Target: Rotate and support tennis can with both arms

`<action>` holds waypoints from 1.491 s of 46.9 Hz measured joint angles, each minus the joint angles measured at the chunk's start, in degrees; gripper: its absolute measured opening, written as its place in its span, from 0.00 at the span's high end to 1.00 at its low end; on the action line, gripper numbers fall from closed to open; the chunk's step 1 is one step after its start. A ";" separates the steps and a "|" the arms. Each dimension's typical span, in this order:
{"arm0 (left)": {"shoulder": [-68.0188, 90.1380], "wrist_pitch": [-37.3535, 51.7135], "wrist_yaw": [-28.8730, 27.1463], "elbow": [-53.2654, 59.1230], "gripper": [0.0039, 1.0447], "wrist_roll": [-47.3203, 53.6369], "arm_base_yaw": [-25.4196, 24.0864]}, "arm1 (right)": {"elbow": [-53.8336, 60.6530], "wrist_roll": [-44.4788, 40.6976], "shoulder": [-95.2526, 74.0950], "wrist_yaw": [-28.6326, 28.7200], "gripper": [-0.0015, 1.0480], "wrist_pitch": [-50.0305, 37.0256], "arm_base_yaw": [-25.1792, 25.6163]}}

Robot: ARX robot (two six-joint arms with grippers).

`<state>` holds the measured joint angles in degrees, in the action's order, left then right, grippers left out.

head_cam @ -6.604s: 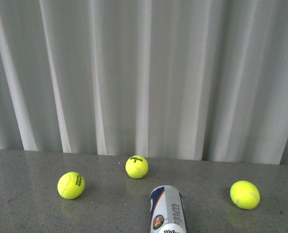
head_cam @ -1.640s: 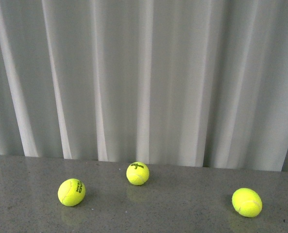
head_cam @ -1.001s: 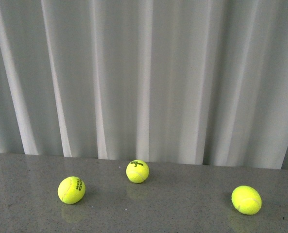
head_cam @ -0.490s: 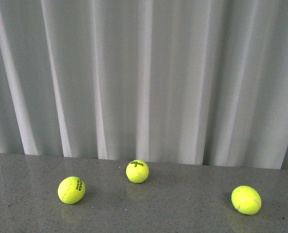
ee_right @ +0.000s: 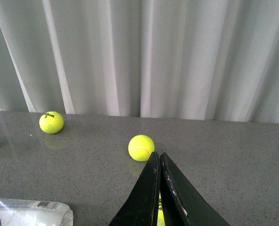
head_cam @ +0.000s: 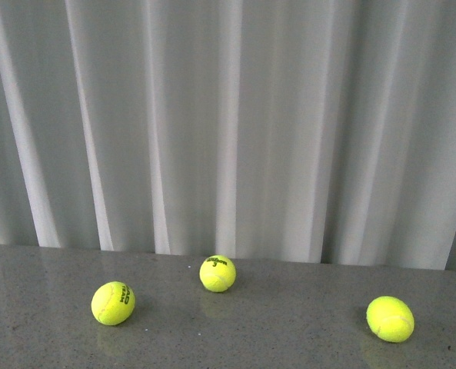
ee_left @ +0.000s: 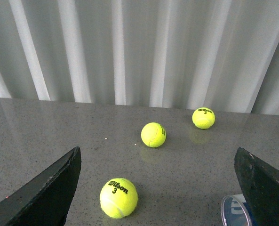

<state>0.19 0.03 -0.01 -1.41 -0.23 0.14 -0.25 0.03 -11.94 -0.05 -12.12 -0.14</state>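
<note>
On the desk [head_cam: 289,338], the tennis can [ee_left: 232,212] has dropped from front view; left jaws gape, right jaws sit pressed together, so neither supports it.

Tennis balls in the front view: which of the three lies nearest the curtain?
The middle ball, farthest back on the table; the left ball and right ball lie nearer the camera.

We log the right gripper [ee_right: 158,155] with jaws pressed together, tips just beside 1 tennis ball [ee_right: 141,148]. A 2nd ball [ee_right: 51,122] sits well apart. The tennis can [ee_right: 28,212] lies flat on the grey table [ee_right: 233,155].
</note>
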 joint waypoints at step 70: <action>21.75 1.46 1.99 -5.11 0.06 -8.02 -3.34 | -0.02 -0.04 11.74 0.17 0.07 12.07 0.00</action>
<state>21.93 1.50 1.98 -6.52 -8.25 -3.20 -0.27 -0.01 -0.21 0.12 -0.05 -0.14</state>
